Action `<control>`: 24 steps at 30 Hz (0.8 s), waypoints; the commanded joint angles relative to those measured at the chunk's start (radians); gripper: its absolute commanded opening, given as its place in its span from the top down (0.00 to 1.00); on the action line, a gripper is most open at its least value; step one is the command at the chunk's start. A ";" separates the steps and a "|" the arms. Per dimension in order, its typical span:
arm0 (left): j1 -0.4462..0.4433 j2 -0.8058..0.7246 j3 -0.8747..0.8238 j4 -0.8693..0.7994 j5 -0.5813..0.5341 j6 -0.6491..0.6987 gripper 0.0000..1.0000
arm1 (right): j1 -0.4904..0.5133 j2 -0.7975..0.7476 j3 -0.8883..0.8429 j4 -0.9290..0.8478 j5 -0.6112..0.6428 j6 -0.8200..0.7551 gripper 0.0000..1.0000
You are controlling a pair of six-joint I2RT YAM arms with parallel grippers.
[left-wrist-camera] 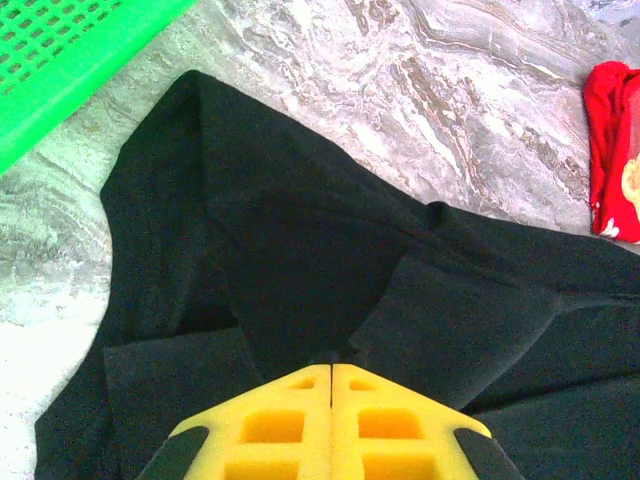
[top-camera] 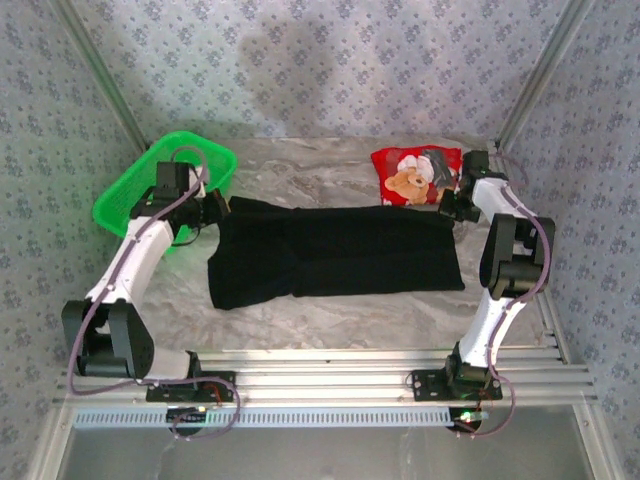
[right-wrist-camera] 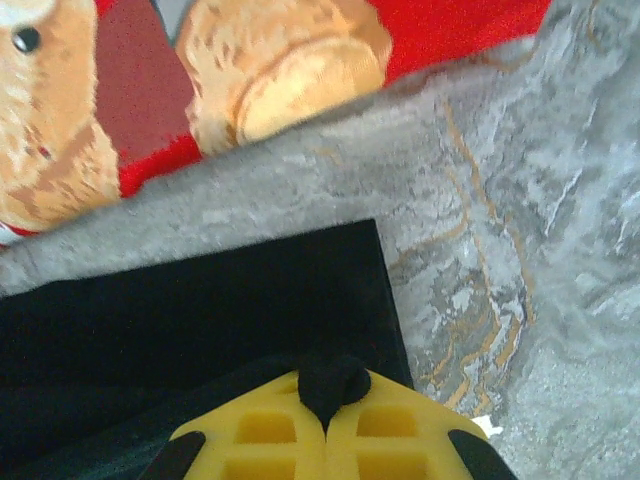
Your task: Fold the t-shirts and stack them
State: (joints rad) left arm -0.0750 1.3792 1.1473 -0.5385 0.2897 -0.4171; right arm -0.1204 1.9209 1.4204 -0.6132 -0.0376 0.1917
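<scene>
Left gripper (left-wrist-camera: 331,368), right gripper (right-wrist-camera: 330,398) both clenched on black t-shirt (top-camera: 340,255), pinching far corners; folded red teddy-bear t-shirt (top-camera: 415,175) just beyond.

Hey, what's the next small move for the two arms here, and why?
Probably lower both ends together: the left gripper and right gripper are shut on the black t-shirt, which lies flat as a long strip near the folded red t-shirt.

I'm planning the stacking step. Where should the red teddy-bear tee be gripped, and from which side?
Probably its near edge, the one facing the black tee. The red teddy-bear tee lies flat, folded small at the far right, so a low pinch from the near side by the right gripper beside it could catch all layers. That gripper is shut on the black tee.
</scene>
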 commanded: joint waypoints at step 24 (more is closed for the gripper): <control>-0.024 -0.247 -0.235 -0.048 -0.115 -0.118 1.00 | -0.027 -0.064 -0.115 0.008 0.091 0.038 1.00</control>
State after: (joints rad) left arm -0.0917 1.1893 0.9249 -0.5983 0.1928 -0.5007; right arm -0.1371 1.8874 1.3159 -0.6086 -0.0013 0.1993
